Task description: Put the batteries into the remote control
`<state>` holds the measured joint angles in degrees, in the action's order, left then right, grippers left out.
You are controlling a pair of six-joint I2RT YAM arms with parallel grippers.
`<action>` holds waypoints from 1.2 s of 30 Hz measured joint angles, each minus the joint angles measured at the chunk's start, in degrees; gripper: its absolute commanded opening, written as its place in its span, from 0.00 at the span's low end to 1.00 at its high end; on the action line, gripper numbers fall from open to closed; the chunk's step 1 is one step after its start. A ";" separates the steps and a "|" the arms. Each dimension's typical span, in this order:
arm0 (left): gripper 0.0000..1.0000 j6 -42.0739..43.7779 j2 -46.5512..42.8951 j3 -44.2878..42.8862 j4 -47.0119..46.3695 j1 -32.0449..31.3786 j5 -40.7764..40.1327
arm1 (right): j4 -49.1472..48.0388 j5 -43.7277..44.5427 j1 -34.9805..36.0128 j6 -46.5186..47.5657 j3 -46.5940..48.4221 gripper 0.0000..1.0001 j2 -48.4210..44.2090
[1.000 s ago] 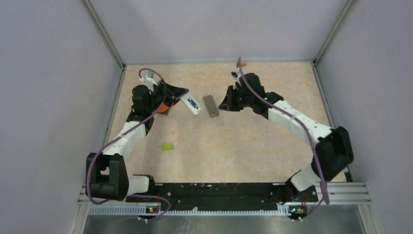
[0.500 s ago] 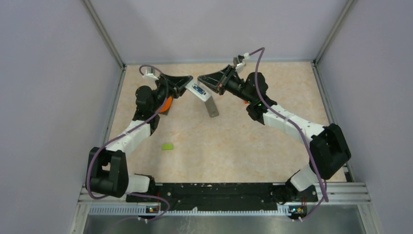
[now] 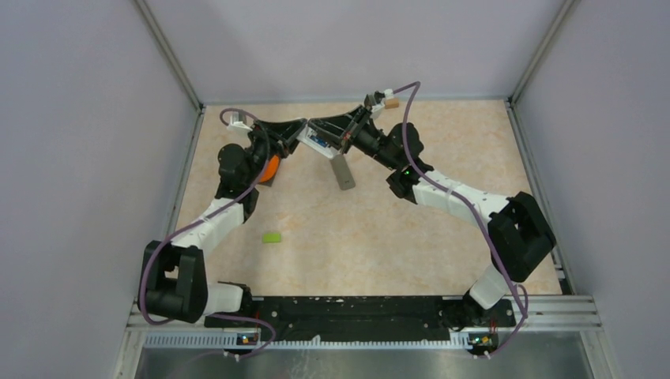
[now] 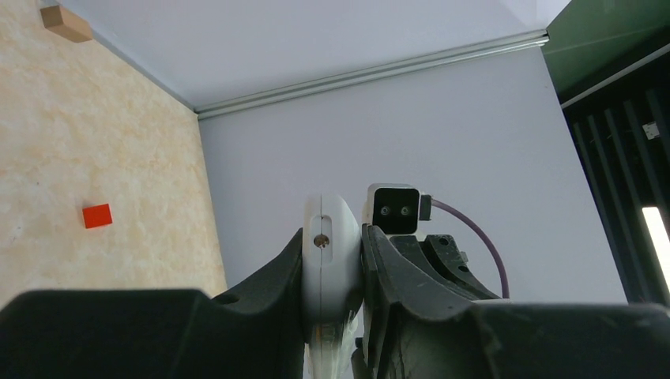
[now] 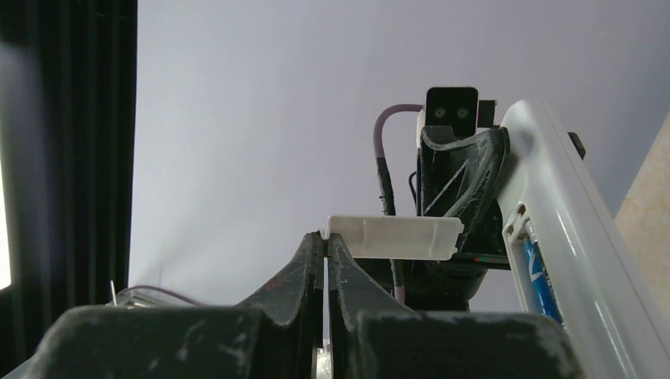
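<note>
My left gripper (image 4: 333, 241) is shut on the white remote control (image 4: 333, 260) and holds it raised off the table, edge-on between the jaws. In the top view the remote control (image 3: 319, 143) hangs at the back centre, with the left gripper (image 3: 294, 133) on its left. The right gripper (image 5: 325, 239) is shut on the tab of a thin white battery cover (image 5: 395, 235), held just beside the remote control (image 5: 553, 213). One blue battery (image 5: 542, 280) sits in the remote's open compartment. In the top view the right gripper (image 3: 314, 126) almost meets the remote. No other batteries show.
A dark grey flat oblong piece (image 3: 341, 171) lies on the table below the remote. A green block (image 3: 272, 237) lies nearer the front left. An orange object (image 3: 271, 167) sits under the left arm. A tan block (image 3: 390, 102) is by the back wall, a red block (image 4: 97, 215) on the table.
The right arm has swung from above the middle of the table up and left to the remote. The left gripper has lifted the remote higher and toward the back.
</note>
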<state>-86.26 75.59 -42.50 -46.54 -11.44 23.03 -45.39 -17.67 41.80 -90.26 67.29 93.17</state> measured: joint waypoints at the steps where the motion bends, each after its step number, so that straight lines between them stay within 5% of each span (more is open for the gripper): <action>1: 0.00 -0.33 -0.17 0.11 -0.11 0.00 -0.09 | 0.00 0.37 0.04 0.02 0.00 0.00 0.00; 36: 0.00 -2.89 -2.49 1.16 -1.14 -0.09 -1.46 | 0.59 3.30 0.24 2.58 0.00 0.00 0.00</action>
<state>-89.14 73.10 -41.34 -47.68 -11.53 21.56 -44.80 -14.37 42.04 -87.68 67.29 93.17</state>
